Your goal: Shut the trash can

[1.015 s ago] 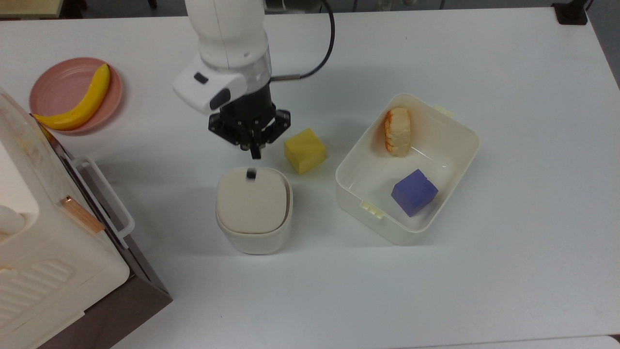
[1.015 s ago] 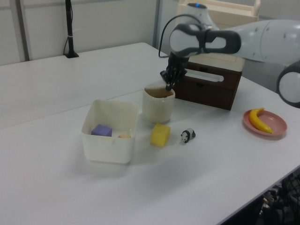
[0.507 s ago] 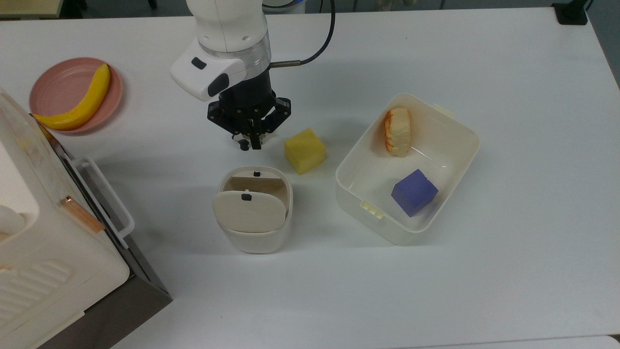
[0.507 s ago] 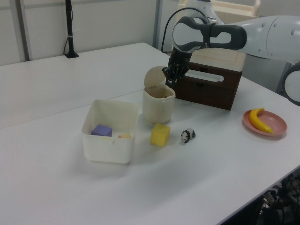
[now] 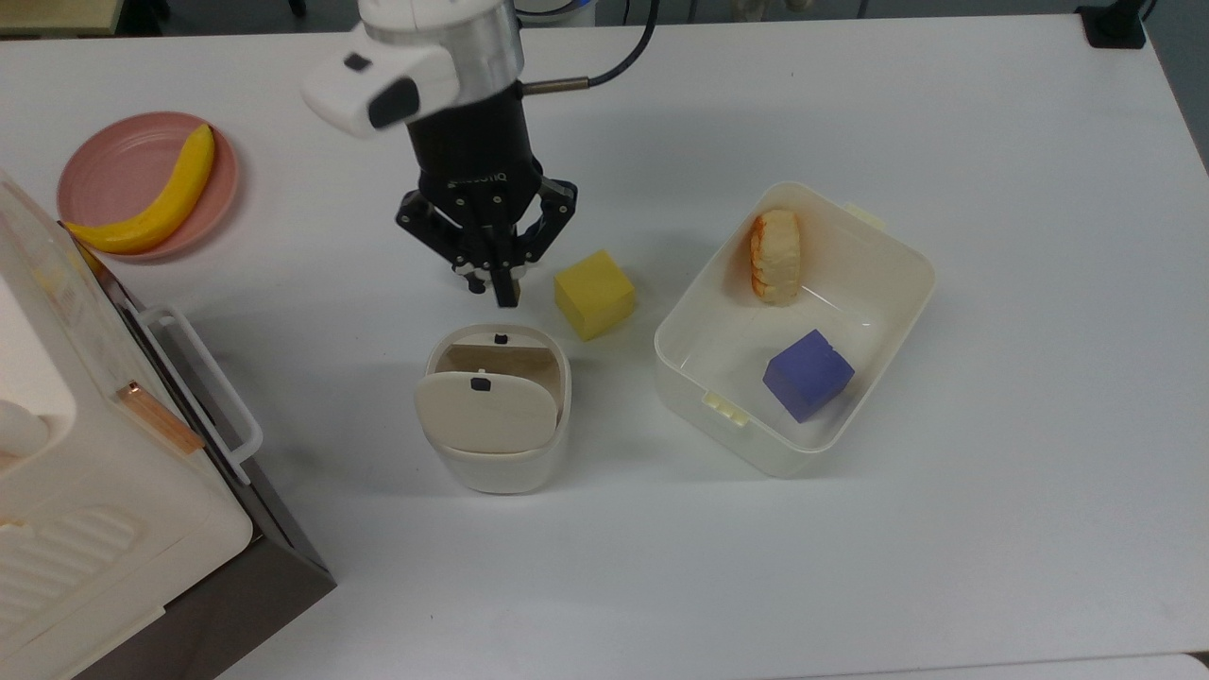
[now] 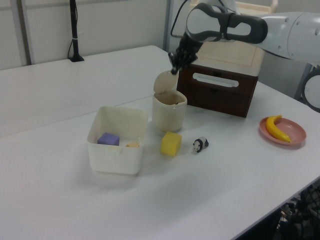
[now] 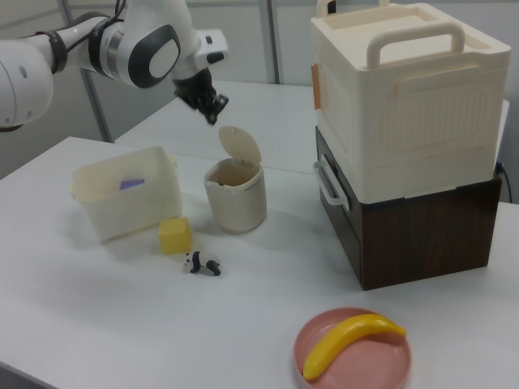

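Hovering above the open-lidded trash can (image 5: 495, 416), end effector (image 5: 503, 293) with fingers pinched together, its lettering unreadable.

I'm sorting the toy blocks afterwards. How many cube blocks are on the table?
2. The yellow cube sits on the table between the trash can and the cream tub; the purple cube lies inside that tub. Others could be hidden in the trash can.

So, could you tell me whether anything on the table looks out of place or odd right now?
The trash can stands with its lid flipped up, interior exposed. Nothing is spilled or toppled.
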Controlling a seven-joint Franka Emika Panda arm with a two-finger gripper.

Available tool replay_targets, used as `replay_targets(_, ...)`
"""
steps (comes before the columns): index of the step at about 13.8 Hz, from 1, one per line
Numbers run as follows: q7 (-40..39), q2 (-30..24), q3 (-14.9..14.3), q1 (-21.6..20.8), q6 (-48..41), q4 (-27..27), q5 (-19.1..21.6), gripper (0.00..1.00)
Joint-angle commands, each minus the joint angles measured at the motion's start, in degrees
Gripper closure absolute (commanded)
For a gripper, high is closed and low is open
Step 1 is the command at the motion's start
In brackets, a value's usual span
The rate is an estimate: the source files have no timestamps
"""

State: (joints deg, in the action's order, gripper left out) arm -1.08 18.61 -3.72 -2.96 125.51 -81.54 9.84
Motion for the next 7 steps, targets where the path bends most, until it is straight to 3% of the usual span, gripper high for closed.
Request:
replay_targets(1, 5.28, 2.03, -0.41, -0.20, 15.43, -0.29, 0.62, 1.00)
replay_targets(3, 7.66, 3.62, -0.58, -0.20, 21.33, -0.46, -1.57, 1.00)
replay_targets(7, 10.04, 7.22, -0.50, -0.81, 22.41, -0.90, -7.63, 1.00)
